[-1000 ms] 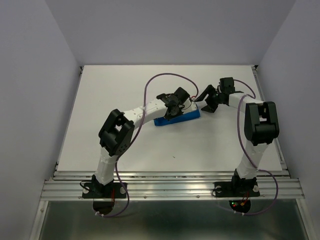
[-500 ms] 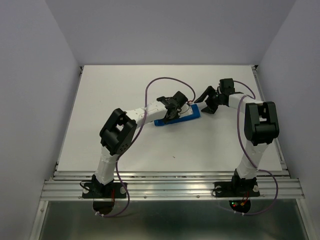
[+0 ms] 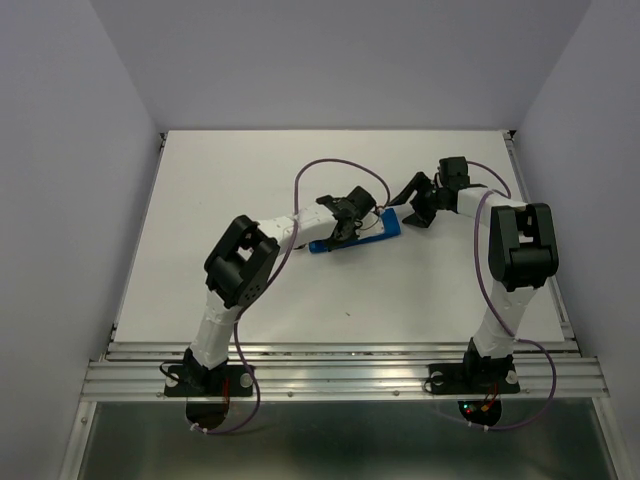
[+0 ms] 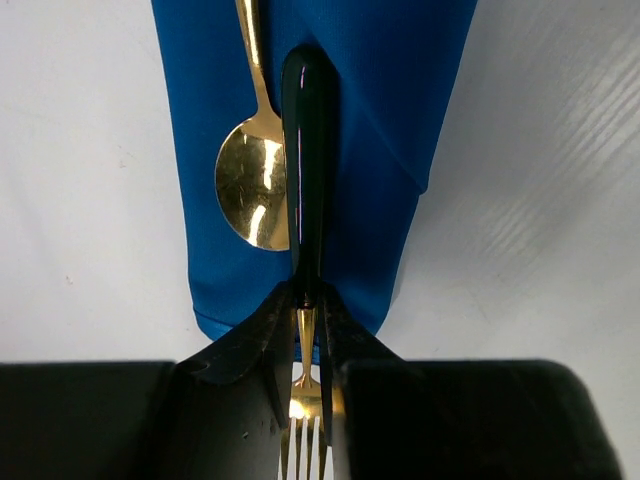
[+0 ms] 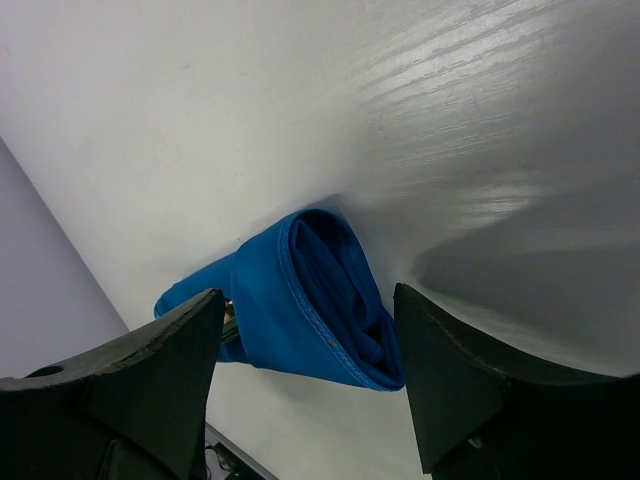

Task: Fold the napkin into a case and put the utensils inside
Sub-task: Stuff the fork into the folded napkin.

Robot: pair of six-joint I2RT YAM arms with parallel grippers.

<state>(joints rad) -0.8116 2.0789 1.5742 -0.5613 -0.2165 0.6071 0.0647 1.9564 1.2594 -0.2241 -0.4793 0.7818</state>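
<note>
- The case point(image 3: 372, 231) lies mid-table point(image 3: 250, 180), slightly toward the upper right of the top view.
- The spoon point(image 4: 252, 190) lies on the case, just left of the fork point(image 4: 305, 200).
- The right gripper point(image 5: 305, 300) stands just beside the case's right end.

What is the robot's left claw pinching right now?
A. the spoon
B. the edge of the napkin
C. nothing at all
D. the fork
D: the left claw is shut on the fork at its gold neck, with the tines showing behind the grip. The spoon lies free beside it on the napkin.
</note>
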